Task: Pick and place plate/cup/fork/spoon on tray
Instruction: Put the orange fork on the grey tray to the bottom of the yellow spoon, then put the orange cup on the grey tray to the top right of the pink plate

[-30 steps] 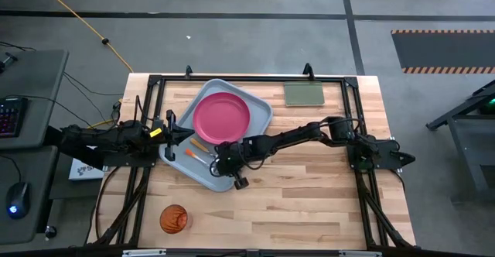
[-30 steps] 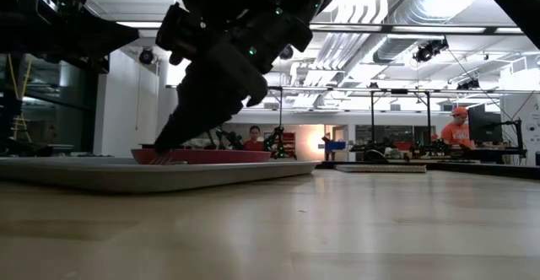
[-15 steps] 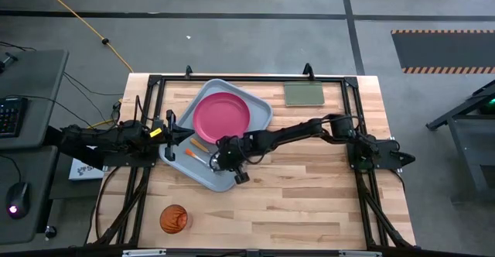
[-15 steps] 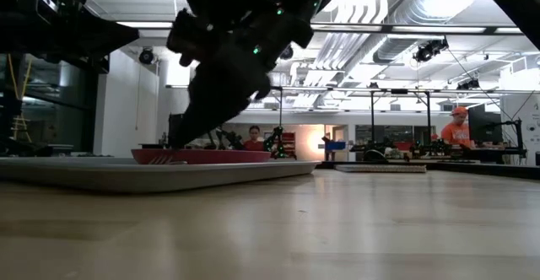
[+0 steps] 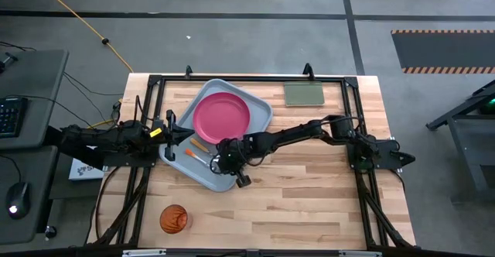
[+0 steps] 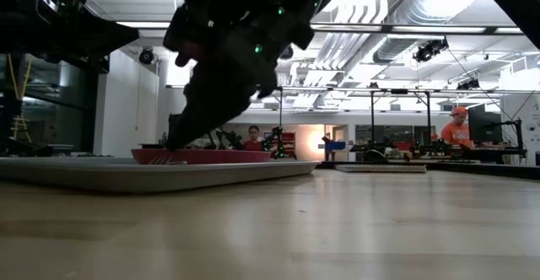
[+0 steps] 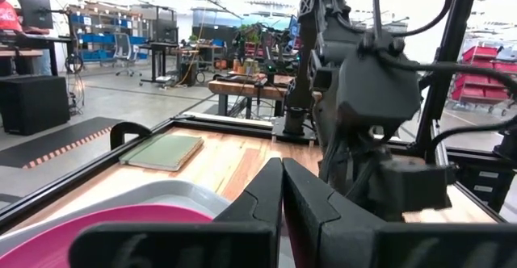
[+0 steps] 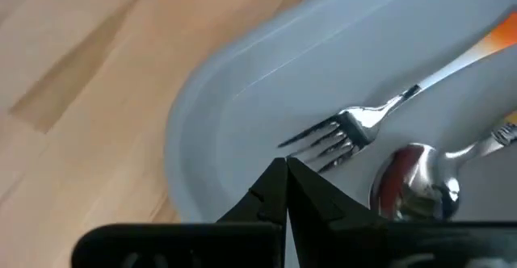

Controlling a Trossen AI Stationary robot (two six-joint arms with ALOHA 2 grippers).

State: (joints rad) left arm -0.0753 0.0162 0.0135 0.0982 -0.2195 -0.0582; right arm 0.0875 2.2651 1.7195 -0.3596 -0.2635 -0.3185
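The grey-blue tray (image 5: pixel 259 111) lies at the table's far left, with the pink plate (image 5: pixel 222 115) in its far half. The fork (image 8: pixel 347 127) and the spoon (image 8: pixel 414 179) lie side by side on the tray's floor near its near corner; the fork also shows in the high view (image 5: pixel 195 155). My right gripper (image 8: pixel 284 169) is shut and empty, hovering just above that corner (image 5: pixel 220 162), its tips close to the fork's tines. The orange cup (image 5: pixel 173 219) stands on the table near the front left. My left gripper (image 7: pixel 281 179) is shut at the tray's left edge (image 5: pixel 183 135).
A flat green pad (image 5: pixel 304 94) lies at the far right of the table. Bare wood stretches right of the tray and along the near edge. A black frame rail (image 5: pixel 247 79) runs around the table. People show in the room beyond (image 6: pixel 456 126).
My right gripper has risen a little from the tray floor by the fork's tines, its fingers still slanting down toward the tray. The fork and spoon stay where they lay.
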